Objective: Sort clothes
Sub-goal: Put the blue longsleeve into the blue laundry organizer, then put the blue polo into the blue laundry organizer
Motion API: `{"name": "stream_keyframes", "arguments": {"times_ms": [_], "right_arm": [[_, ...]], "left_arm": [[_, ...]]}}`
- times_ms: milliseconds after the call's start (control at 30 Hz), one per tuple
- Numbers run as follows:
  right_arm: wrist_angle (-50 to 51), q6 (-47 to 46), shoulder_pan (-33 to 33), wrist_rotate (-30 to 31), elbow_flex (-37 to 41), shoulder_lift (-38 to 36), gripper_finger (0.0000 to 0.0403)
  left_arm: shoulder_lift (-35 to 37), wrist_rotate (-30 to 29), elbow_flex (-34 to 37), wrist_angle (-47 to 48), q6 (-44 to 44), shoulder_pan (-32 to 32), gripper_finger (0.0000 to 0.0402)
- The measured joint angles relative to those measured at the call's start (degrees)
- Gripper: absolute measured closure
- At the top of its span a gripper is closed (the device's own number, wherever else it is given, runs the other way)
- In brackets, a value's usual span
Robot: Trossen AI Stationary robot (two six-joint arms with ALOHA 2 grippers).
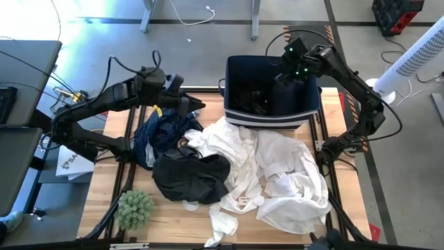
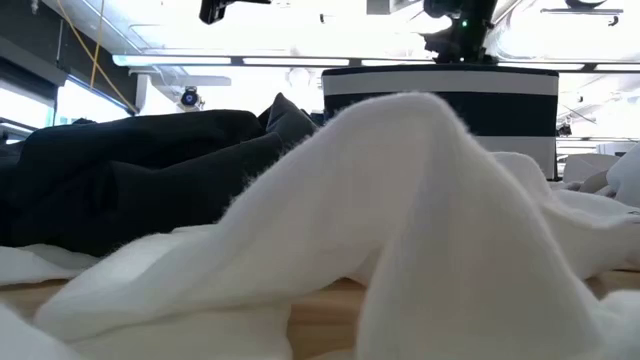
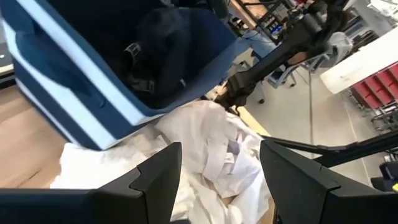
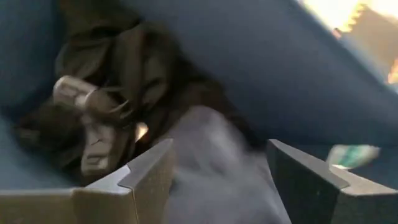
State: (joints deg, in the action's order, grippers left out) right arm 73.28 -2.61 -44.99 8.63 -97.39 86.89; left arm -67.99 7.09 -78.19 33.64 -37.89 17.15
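Dark garment (image 4: 205,162) sits between right gripper's (image 4: 217,180) apart jaws inside bin (image 1: 236,69); I'd lift clear before left gripper (image 3: 221,180), jaws apart beside bin, moves.

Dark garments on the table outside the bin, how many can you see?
2. A black garment lies near the table's middle, left of the white pile. A navy blue garment sits behind it, under the left gripper. More may be hidden beneath.

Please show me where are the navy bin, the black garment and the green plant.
navy bin (image 1: 269,119): high view, on its striped front wall.
black garment (image 1: 191,177): high view, middle of the crumpled cloth.
green plant (image 1: 134,209): high view, centre of its spiky top.
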Motion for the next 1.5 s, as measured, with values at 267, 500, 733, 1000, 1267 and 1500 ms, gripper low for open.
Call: {"name": "stream_keyframes", "arguments": {"times_ms": [267,500,733,1000,1267,1500], "right_arm": [[-10.3,1.0,0.0,-7.6,17.7,0.1,0.0149],[-16.2,-2.8,0.0,-7.8,29.7,0.1,0.0152],[-16.1,-6.5,2.7,-10.7,24.7,-7.5,0.0166],[-25.4,-12.6,8.1,-10.7,20.7,-18.0,0.0167],[-25.7,-16.7,12.6,-10.6,20.8,-21.2,0.0167],[-25.9,-17.1,17.8,-10.6,20.8,-20.9,0.0167]], "left_arm": [[0.0,-8.2,0.0,13.1,-5.5,0.0,0.0188],[-0.2,-16.2,0.0,33.9,-19.4,0.0,0.0188],[-3.3,-19.5,1.0,52.5,-26.0,2.4,0.0186],[-4.1,-10.8,17.0,44.5,-20.1,7.4,0.0145],[-4.1,-14.7,32.5,32.7,-18.8,11.8,0.0115],[-6.6,-6.1,45.3,12.8,-17.6,13.3,0.014]]}}
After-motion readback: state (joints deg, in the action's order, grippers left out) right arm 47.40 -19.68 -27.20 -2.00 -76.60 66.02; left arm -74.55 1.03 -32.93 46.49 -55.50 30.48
